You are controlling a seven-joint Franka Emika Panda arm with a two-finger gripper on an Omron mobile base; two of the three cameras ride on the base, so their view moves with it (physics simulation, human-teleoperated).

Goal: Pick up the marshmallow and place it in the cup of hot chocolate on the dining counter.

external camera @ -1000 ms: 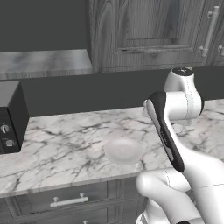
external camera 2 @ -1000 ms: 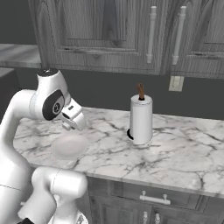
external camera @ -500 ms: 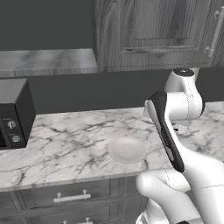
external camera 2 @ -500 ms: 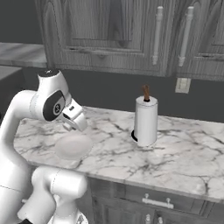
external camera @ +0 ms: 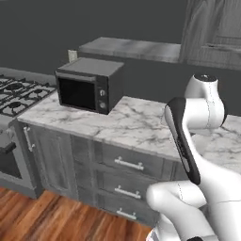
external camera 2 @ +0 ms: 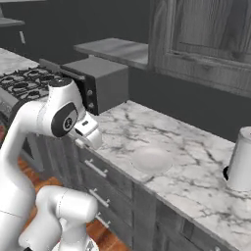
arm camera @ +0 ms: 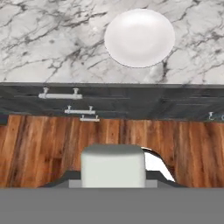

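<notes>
A small white marshmallow [arm camera: 113,164] sits low in the hand view, and my gripper [arm camera: 113,178] is shut on it, with dark finger parts showing at both its sides. In the right base view the gripper [external camera 2: 91,138] hangs off the front edge of a marble worktop [external camera 2: 191,181], over the floor. A round pale plate [external camera 2: 151,159] lies on that worktop, seen from above as a plate [arm camera: 139,37] beyond the edge. The cup of hot chocolate and the dining counter are out of view.
A black toaster oven [external camera: 89,84] stands on the worktop's left part, with a gas stove [external camera: 16,89] beside it. A white paper towel roll [external camera 2: 242,159] is at the right. Grey drawers [external camera: 122,164] front the worktop, above the wood floor [arm camera: 43,144].
The whole picture has shifted: the base has moved, bringing the toaster oven and the stove into view. The gripper keeps its hold on the marshmallow and has come off the worktop's front edge.
</notes>
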